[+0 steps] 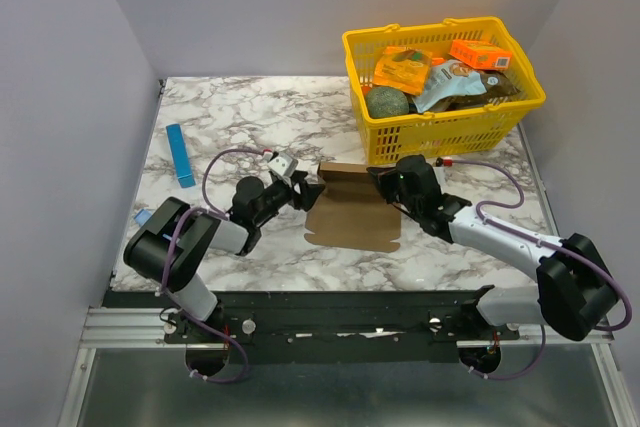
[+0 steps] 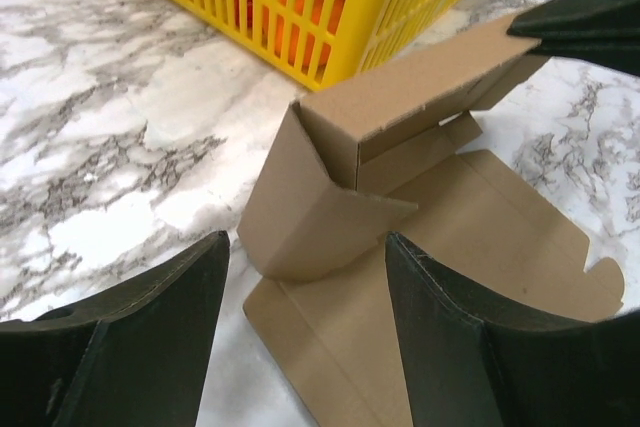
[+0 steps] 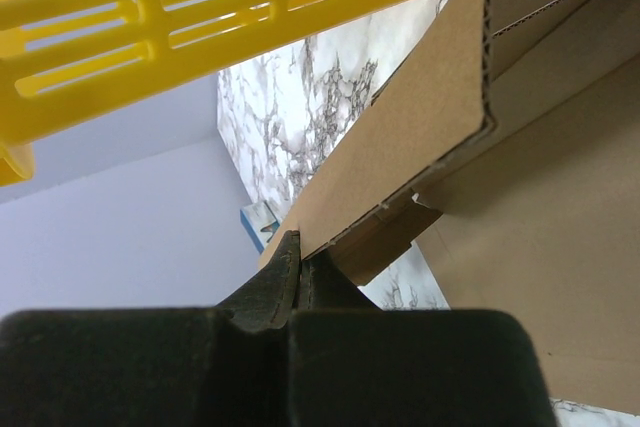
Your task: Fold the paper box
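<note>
Just beyond paper box [image 1: 352,217], yellow basket [image 1: 450,133].

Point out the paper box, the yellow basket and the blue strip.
paper box [image 1: 354,222], top view, flat base panel.
yellow basket [image 1: 440,132], top view, front wall.
blue strip [image 1: 181,155], top view, middle.

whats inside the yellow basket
In the yellow basket: an orange box, an orange printed pack, a dark green round item, a pale blue packet. Whatever lies beneath them is covered.
</note>
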You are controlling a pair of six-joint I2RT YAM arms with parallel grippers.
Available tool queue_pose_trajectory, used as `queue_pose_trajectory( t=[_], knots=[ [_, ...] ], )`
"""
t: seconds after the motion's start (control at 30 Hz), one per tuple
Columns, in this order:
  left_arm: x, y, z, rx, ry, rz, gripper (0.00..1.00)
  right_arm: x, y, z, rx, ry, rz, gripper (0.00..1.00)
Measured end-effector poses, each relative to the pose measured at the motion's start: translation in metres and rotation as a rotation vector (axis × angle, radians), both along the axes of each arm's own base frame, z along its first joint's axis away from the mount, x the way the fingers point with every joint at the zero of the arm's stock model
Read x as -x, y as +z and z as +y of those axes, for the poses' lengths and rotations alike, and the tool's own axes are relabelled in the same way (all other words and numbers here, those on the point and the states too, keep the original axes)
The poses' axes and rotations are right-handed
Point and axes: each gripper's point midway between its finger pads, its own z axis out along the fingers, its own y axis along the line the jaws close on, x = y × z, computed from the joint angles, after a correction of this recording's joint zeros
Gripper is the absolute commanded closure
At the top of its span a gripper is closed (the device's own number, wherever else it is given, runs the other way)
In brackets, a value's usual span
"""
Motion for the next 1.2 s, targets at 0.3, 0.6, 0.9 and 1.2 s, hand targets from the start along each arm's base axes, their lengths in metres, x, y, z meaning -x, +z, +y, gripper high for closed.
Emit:
queue_pose_trajectory(
  t=[0.3,0.6,0.9,1.2],
  knots=[
    [-0.018,0.006,-0.013,0.015,-0.018,-0.028,0.33,-0.002,-0.003,0.0,0.0,-0.003,0.007,0.99],
    [-0.02,0.007,-0.017,0.025,-0.023,-0.049,0.34,-0.005,-0.004,0.001,-0.005,-0.008,0.005,0.99],
    [-0.022,0.007,-0.022,0.022,-0.017,-0.068,0.28,-0.006,-0.004,0.001,-0.009,-0.01,0.005,0.99],
    [-0.028,0.009,-0.023,0.018,0.023,-0.083,0.34,-0.006,-0.004,0.002,-0.011,-0.006,0.005,0.99]
  ],
)
